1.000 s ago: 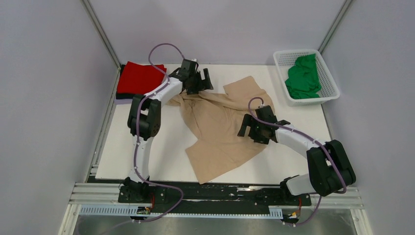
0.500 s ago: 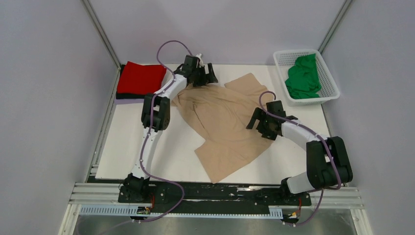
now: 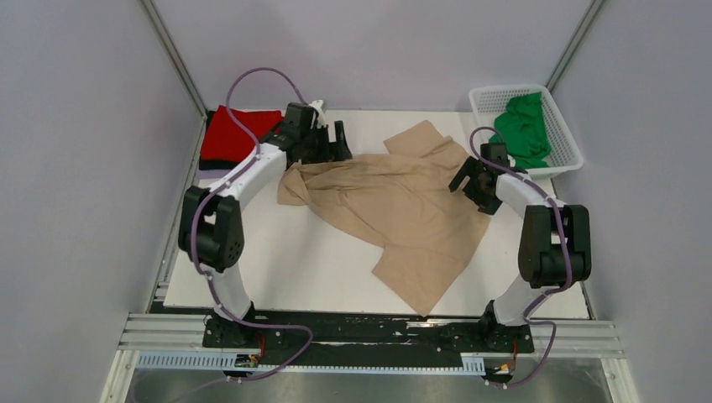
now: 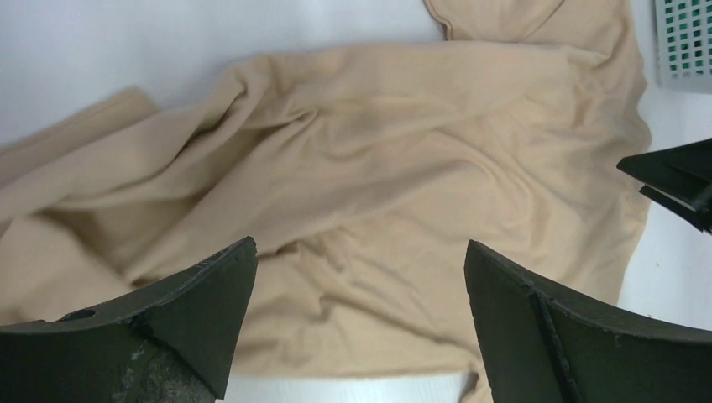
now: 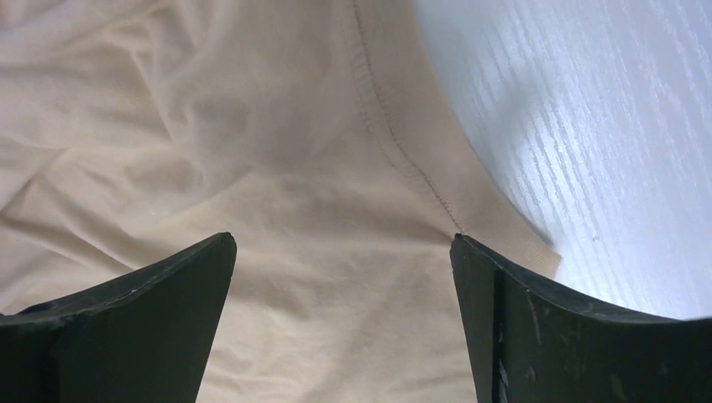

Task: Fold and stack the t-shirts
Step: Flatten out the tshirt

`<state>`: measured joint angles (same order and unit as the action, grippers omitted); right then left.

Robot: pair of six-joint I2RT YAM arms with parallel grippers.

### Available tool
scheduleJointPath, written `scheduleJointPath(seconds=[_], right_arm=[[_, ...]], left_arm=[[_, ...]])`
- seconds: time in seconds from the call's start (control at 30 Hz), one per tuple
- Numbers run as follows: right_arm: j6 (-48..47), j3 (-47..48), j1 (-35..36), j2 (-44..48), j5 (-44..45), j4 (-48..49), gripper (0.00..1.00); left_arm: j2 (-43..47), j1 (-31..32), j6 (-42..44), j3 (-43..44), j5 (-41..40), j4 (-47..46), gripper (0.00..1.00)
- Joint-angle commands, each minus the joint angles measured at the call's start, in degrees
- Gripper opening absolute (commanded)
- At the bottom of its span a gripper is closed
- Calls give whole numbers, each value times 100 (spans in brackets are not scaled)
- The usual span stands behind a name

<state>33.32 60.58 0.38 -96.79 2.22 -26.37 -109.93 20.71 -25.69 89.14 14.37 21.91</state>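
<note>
A tan t-shirt lies crumpled and spread across the middle of the white table. My left gripper hovers open at the shirt's back left edge; in its wrist view the left gripper has the tan t-shirt below it. My right gripper is open over the shirt's right edge; its wrist view shows the right gripper above a hemmed edge of the tan t-shirt. A folded red t-shirt rests on a dark one at the back left. A green t-shirt sits in the basket.
The white lattice basket stands at the back right corner, close behind the right arm; its corner, the basket, shows in the left wrist view. Grey walls enclose the table on three sides. A metal rail runs along the near edge.
The left gripper rose; the right gripper swung right and back toward the basket. The tan t-shirt now lies wider and further right. Both grippers stayed open.
</note>
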Motion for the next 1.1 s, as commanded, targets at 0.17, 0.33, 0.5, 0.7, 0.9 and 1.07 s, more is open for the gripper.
scheduleJointPath(seconds=[0.17, 0.33, 0.5, 0.7, 0.9, 1.07], right_arm=[[-274, -527, 840, 1396, 284, -150, 100], [-162, -1296, 1271, 2164, 241, -157, 100], [0, -1902, 1311, 2809, 110, -169, 100], [53, -2102, 1312, 3168, 262, -346, 100], [2, -2029, 1311, 3095, 381, -456, 100], [-15, -2041, 1308, 3033, 422, -481, 100]], left_arm=[[1463, -66, -302, -1504, -1718, 526, 100], [1283, -552, -751, -1583, -1862, 513, 99], [665, -744, -884, -1180, -1979, 554, 83], [75, -744, -850, -594, -2551, 1041, 69], [-427, -744, -765, -153, -2593, 1336, 57], [-570, -709, -789, -138, -2628, 1299, 52]])
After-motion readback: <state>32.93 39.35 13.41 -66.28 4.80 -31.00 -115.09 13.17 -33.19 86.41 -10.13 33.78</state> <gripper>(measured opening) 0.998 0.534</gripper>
